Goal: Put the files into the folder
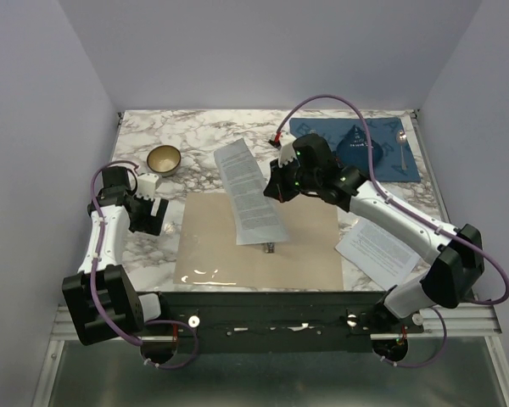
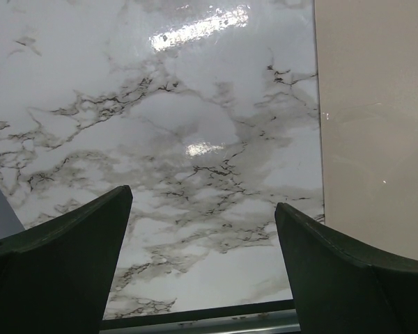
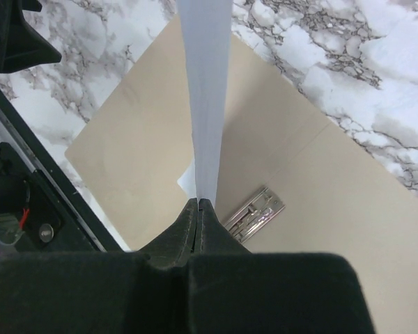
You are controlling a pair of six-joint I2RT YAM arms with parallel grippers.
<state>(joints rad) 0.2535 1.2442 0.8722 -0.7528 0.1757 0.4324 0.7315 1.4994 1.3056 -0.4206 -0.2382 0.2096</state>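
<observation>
Table (image 1: 195, 136): marbled white and grey top, with everything below resting on it or hanging over it.
Folder (image 1: 212, 246): tan card, opened flat at the near middle of the table, both leaves bare apart from what hangs above.
Mat (image 1: 390, 165): blue cloth at the far right corner, well apart from the folder.
Held sheet (image 1: 250, 195): printed white paper, tilted and lifted over the folder's middle, running from the far edge towards the spine. I cannot tell whether its near end touches the card.
Second sheet (image 1: 377, 250): printed paper flat on the table just right of the folder, partly under the right arm.
Right gripper (image 3: 204, 204): fingers pressed together, pinching the held sheet's edge above the folder.
Left gripper (image 2: 202, 202): fingers spread wide and holding nothing, over bare marble just left of the folder.
Bowl (image 1: 164, 158): small and round, at the far left, apart from the folder.
Spoon (image 1: 402, 144): lying on the mat's right part.
Clip (image 3: 254, 213): small metal fastener on the folder's spine, about midway along it.
</observation>
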